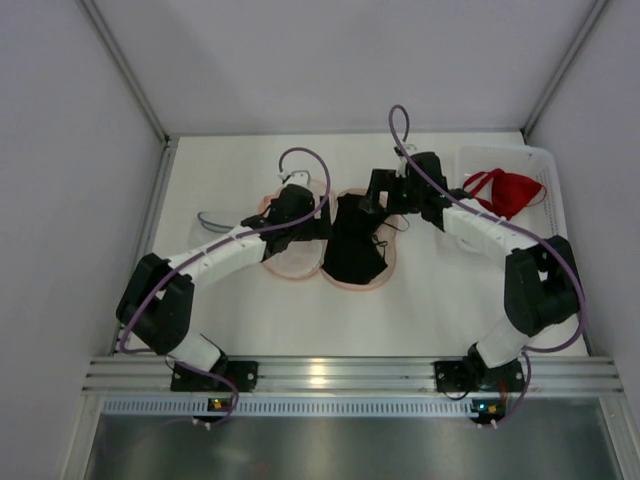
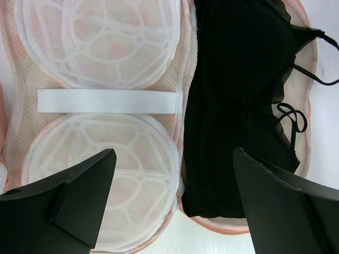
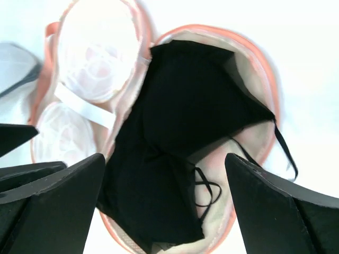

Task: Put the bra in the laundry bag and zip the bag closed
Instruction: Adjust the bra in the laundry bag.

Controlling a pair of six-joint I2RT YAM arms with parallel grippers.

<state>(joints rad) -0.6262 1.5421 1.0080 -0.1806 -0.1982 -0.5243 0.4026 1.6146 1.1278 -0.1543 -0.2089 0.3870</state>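
The pink laundry bag (image 1: 297, 263) lies open like a clamshell at mid table. Its left half shows two white mesh domes (image 2: 100, 47) and a white elastic band (image 2: 106, 100). The black bra (image 1: 356, 245) lies in the right half (image 3: 263, 66), also seen in the left wrist view (image 2: 238, 90) and the right wrist view (image 3: 180, 111). One thin strap (image 3: 285, 152) hangs over the rim. My left gripper (image 2: 174, 159) is open above the bag's middle, over the seam between the halves. My right gripper (image 3: 165, 164) is open above the bra, holding nothing.
A white bin (image 1: 548, 165) at the back right holds a red bra (image 1: 508, 190). A clear, grey-edged item (image 1: 212, 221) lies left of the bag. Walls close in the table on the left, back and right.
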